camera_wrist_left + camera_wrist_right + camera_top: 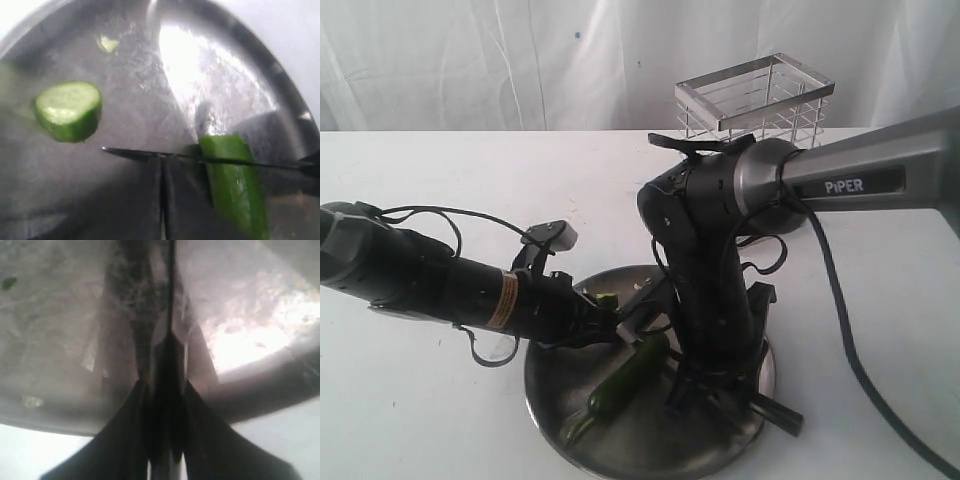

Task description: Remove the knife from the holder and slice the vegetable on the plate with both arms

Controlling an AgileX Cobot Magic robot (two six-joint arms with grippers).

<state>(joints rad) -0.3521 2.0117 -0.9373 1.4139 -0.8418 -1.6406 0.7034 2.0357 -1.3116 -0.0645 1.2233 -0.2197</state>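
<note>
On the steel plate (650, 447) lies the green vegetable (625, 378), stem toward the front. My right gripper (716, 384) points down over the plate, shut on the knife (781, 415), whose black handle sticks out to the right. The wrist view shows that gripper (167, 390) clamping the handle, with the blade (171, 290) running away over the plate (60, 340). My left gripper (609, 322) is nearly shut; its fingers (150, 205) rest beside the vegetable (235, 190). The blade (150, 154) lies across the vegetable just behind its cut end. A cut-off slice (68, 110) lies apart.
The chrome wire holder (755, 95) stands at the back right of the white table, behind the right arm. A tiny pale scrap (108, 44) lies on the plate (200, 65). The right arm's cable trails off along the table at the right.
</note>
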